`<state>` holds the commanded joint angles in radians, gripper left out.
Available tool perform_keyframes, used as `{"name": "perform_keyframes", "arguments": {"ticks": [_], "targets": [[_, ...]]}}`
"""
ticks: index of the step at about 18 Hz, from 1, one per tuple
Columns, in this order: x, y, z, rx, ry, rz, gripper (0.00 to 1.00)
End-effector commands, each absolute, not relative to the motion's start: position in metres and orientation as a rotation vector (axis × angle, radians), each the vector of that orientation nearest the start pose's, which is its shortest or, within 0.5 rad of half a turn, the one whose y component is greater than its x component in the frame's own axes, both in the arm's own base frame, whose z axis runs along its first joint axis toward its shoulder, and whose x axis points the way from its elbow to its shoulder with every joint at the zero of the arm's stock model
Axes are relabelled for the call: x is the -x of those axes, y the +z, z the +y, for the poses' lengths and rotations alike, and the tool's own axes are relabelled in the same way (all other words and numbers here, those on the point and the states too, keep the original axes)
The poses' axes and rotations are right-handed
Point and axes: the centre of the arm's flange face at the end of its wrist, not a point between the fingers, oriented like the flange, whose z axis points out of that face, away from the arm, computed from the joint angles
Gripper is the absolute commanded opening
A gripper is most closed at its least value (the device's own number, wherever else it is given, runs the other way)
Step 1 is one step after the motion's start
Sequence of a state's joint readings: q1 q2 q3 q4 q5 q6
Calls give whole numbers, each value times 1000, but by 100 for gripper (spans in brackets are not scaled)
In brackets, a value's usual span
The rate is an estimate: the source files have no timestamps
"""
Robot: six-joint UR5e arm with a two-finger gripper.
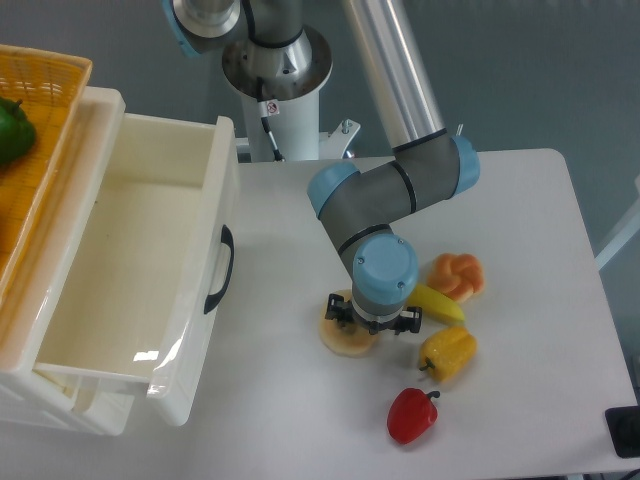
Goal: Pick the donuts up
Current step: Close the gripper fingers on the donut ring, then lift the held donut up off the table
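The donuts are a single pale cream-tan flat ring (343, 340) lying on the white table (270, 400), left of the yellow pepper. My gripper (372, 325) points straight down over the ring's right half and hides its centre hole. The blue wrist housing covers the fingers, so their spread does not show. Only small black parts stick out at either side of the wrist, just above the ring.
An orange twisted pastry (457, 275), a yellow banana-like piece (437, 303), a yellow pepper (449, 352) and a red pepper (412, 416) crowd the right side of the ring. An open white drawer (140, 270) stands at the left, with a wicker basket (40, 90) holding a green pepper (12, 130) above it.
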<state>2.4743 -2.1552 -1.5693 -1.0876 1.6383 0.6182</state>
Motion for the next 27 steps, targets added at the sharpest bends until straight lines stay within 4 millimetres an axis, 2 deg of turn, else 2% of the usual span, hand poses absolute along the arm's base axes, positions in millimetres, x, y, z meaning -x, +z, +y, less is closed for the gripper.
{"name": "perform_keyframes", "arguments": {"ticks": [6, 9, 11, 14, 17, 22, 25, 27], "targets": [[434, 199, 503, 3219, -28, -453, 18], [434, 203, 503, 3214, -23, -447, 6], [436, 210, 502, 3201, -18, -451, 4], [437, 237, 505, 3162, 5, -446, 4], [429, 261, 513, 3127, 35, -413, 4], [404, 302, 523, 3089, 71, -166, 4], [394, 328, 519, 3043, 62, -86, 4], [391, 338, 516, 3038, 51, 20, 4]]}}
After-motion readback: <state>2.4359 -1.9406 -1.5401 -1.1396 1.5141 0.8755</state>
